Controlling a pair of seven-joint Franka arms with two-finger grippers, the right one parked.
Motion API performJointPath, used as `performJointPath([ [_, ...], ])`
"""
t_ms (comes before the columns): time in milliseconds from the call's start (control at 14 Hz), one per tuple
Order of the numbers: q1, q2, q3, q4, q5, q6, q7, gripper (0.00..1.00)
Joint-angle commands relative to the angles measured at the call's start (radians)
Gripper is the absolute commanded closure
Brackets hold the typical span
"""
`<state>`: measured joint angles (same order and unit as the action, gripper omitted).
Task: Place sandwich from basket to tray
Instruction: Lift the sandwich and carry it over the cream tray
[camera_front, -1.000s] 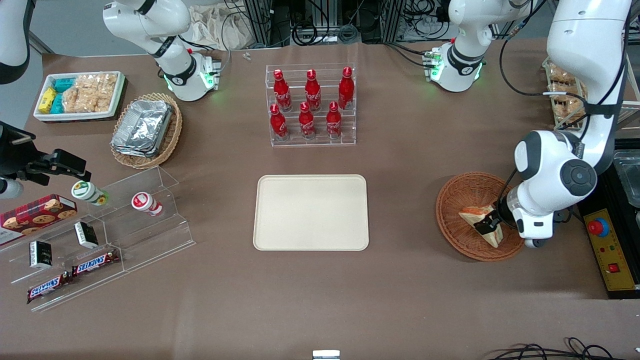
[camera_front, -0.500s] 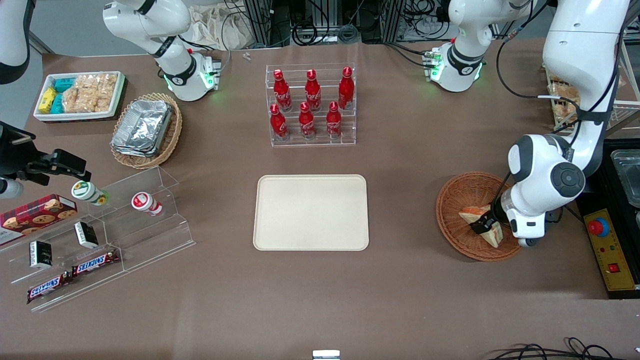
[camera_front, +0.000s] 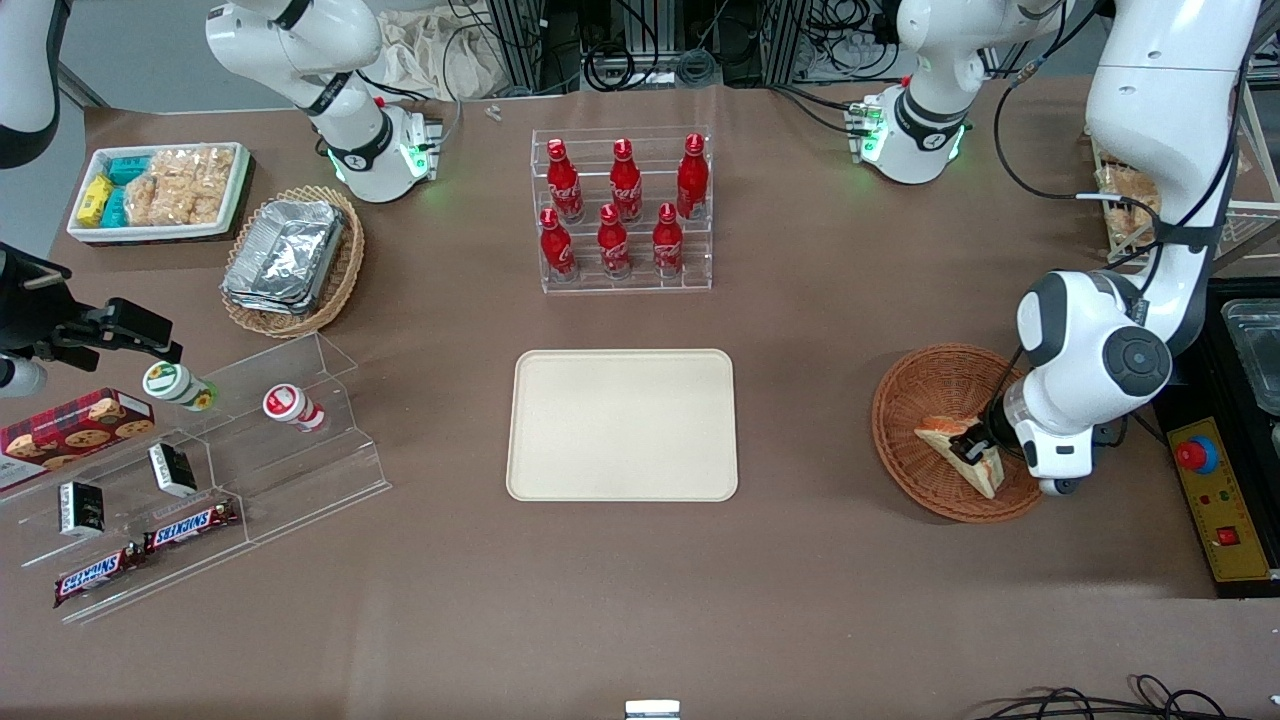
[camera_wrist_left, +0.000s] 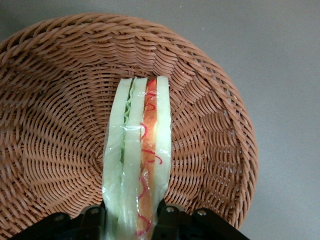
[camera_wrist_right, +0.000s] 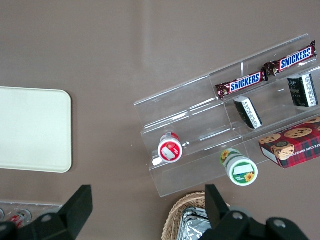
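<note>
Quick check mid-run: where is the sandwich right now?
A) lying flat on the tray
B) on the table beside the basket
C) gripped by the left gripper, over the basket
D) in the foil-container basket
C: the left gripper is shut on the sandwich, with the reddish-brown basket beneath it; the tray holds nothing.

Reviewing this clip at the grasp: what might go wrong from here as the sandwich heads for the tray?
The gripper is shut on the sandwich inside the basket, gripping it only at one end. The wedge hangs out past the fingers, so it may droop or slip in its glossy wrap during the carry. The soft bread could get crushed. On lifting, the sandwich might catch the raised wicker rim and drag the basket before reaching the tray.
</note>
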<state>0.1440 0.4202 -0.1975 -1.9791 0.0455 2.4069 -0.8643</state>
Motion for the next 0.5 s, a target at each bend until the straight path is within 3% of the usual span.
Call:
performJointPath([
  [0,-0.006,-0.046,0.000,0.000,0.023,-0.032,-0.038,1.00],
  [214,-0.012,-0.092,-0.010,0.104,0.065,-0.260,-0.036,1.00],
  [429,-0.059,-0.106,-0.011,0.299,0.079,-0.556,-0.013,1.00],
])
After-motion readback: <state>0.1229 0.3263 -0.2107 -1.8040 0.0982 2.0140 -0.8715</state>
